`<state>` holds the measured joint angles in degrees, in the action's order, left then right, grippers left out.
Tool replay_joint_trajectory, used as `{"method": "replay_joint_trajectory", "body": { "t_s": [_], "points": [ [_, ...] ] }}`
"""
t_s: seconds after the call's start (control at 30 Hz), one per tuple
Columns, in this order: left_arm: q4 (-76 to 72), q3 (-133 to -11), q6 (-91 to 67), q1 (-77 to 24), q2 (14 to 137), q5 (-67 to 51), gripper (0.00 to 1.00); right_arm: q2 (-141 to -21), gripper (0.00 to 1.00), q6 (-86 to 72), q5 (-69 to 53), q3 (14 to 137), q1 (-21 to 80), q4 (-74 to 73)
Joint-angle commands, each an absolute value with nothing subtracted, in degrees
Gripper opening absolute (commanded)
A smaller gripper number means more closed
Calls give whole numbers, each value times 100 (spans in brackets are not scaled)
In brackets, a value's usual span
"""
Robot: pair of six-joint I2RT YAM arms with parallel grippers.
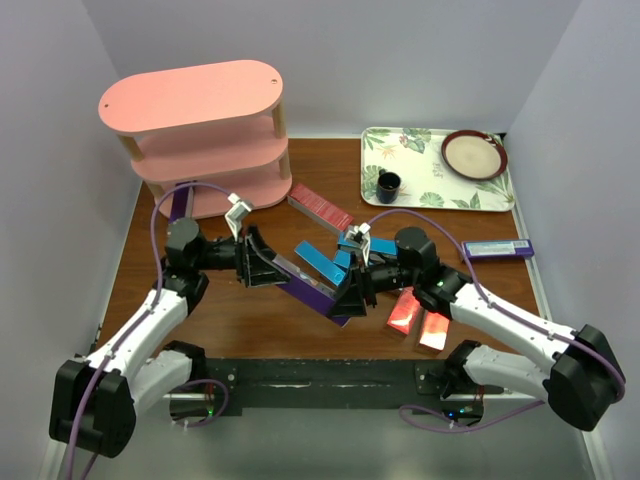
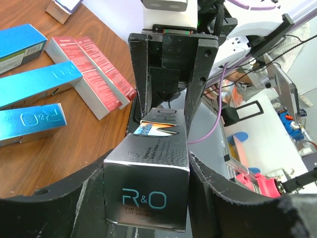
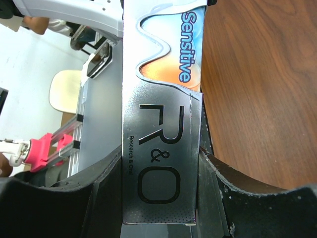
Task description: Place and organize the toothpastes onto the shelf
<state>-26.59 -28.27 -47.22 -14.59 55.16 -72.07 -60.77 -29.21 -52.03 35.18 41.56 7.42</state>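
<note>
Both left fingers [image 2: 225, 201] and right fingers [image 3: 64, 208] pinch a purple carton [image 1: 310, 293] over the brown table [image 1: 240, 320] — pale walls [image 1: 400, 60].

The glossy, silvery cardboard carton [image 3: 161, 163] gleams between matt black plastic fingers [image 3: 59, 208]; the brown wooden table [image 3: 262, 89] at right shows smooth grain.

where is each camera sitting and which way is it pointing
top external: above and behind the bases, looking down on the table, shelf and tray; the left arm and right arm show whole.
left wrist: on the left arm, looking along the left jaws at the purple-and-silver carton between them, toward the right jaws on its far end; blue cartons lie alongside.
right wrist: on the right arm, looking along the right jaws, shut on the same carton.
shared: all three see that carton, gripped at both ends.
</note>
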Motion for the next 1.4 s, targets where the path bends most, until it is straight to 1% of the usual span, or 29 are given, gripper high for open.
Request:
{"method": "replay_joint_trajectory", "body": {
  "t_s": [0.0, 0.03, 0.1, 0.13, 0.2, 0.23, 0.3, 0.33, 0.43, 0.5, 0.6, 0.77, 0.9, 0.93, 1.03, 1.13, 1.27, 1.37],
  "points": [
    [-2295, -3067, -4448, -1494, 5598, -7225, 29, -6117, 31, -2857, -5054, 3841, 4087, 984],
    [-2259, -3085, -4439, -1485, 5607, -7181, 21, -6135, 37, -2856, -5036, 3850, 4096, 967],
    [-2268, -3085, -4438, -1494, 5642, -7146, 15, -6187, 44, -2804, -5019, 3876, 4078, 897],
    [-2276, -3094, -4456, -1494, 5651, -7102, 12, -6205, 53, -2769, -4992, 3885, 4069, 862],
    [-2276, -3111, -4491, -1494, 5695, -6979, 9, -6258, 62, -2707, -4992, 3928, 4043, 730],
    [-2276, -3103, -4517, -1485, 5730, -6926, 7, -6293, 72, -2681, -4992, 3946, 4034, 686],
    [-2311, -3103, -4570, -1485, 5783, -6777, 3, -6293, 80, -2593, -4949, 3972, 4017, 555],
    [-2312, -3111, -4588, -1485, 5827, -6715, 0, -6258, 88, -2558, -4896, 3981, 4017, 484],
    [-2364, -3076, -4632, -1459, 5932, -6434, 0, -6118, 96, -2330, -4632, 4051, 3982, 89],
    [-2565, -2989, -4781, -1381, 5976, -6259, 0, -6047, 99, -2171, -4439, 4174, 3946, -313],
    [-3198, -2717, -5316, -1109, 5968, -5952, 0, -5898, 99, -1873, -3966, 4393, 3903, -981],
    [-3743, -2181, -6045, -563, 5555, -5248, 0, -5459, 99, -1653, -3121, 4518, 3858, -1502],
    [-3534, -1934, -6082, -422, 5107, -4528, 0, -4976, 99, -1635, -2357, 4500, 3850, -1801],
    [-3507, -1881, -6108, -413, 4932, -4196, 0, -4905, 98, -1617, -2051, 4483, 3850, -1845],
    [-3533, -1600, -6371, -404, 4537, -3430, 0, -4616, 99, -1600, -1654, 4404, 3841, -1942],
    [-3857, -1214, -6775, -404, 4308, -2726, 0, -4369, 99, -1573, -1205, 4289, 3850, -1969],
    [-4498, -591, -7469, -413, 4131, -1777, 0, -4052, 99, -1547, -511, 4096, 3850, -1960],
    [-4667, -466, -7559, -413, 4087, -1109, 0, -3851, 99, -1521, -54, 3973, 3850, -1960]
  ]
}}
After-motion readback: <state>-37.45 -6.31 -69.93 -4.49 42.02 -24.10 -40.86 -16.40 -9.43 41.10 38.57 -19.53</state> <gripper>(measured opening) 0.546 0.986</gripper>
